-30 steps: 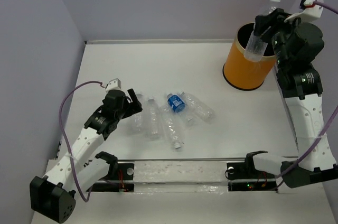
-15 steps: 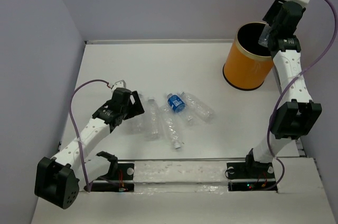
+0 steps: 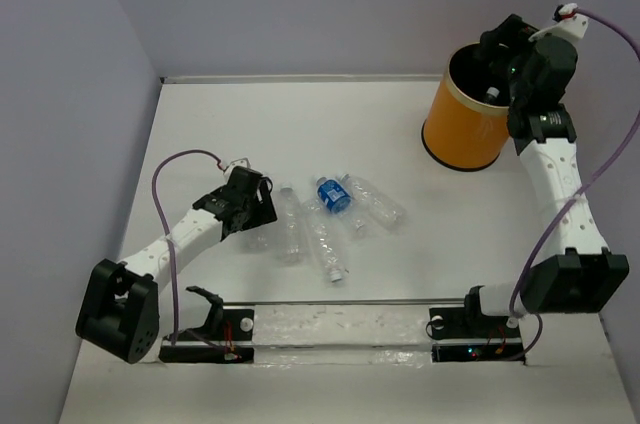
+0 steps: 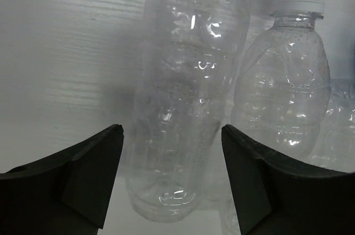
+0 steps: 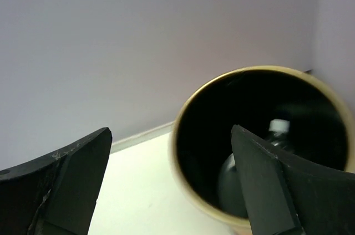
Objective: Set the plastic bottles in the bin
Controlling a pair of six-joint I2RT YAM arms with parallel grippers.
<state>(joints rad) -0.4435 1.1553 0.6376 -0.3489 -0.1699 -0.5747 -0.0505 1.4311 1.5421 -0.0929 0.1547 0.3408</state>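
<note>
Now the left gripper [image 4: 172, 129] stands open around a clear bottle [image 4: 186, 80] to grasp it; the right gripper [image 5: 171, 131] hangs open, empty, over the bin [image 3: 458, 134].

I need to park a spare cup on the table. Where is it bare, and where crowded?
Bare table runs from the back wall to the bottles, left of the bin. Also free: between the bottles and the right arm. Crowded: around the bottles, where the left end effector sits.
</note>
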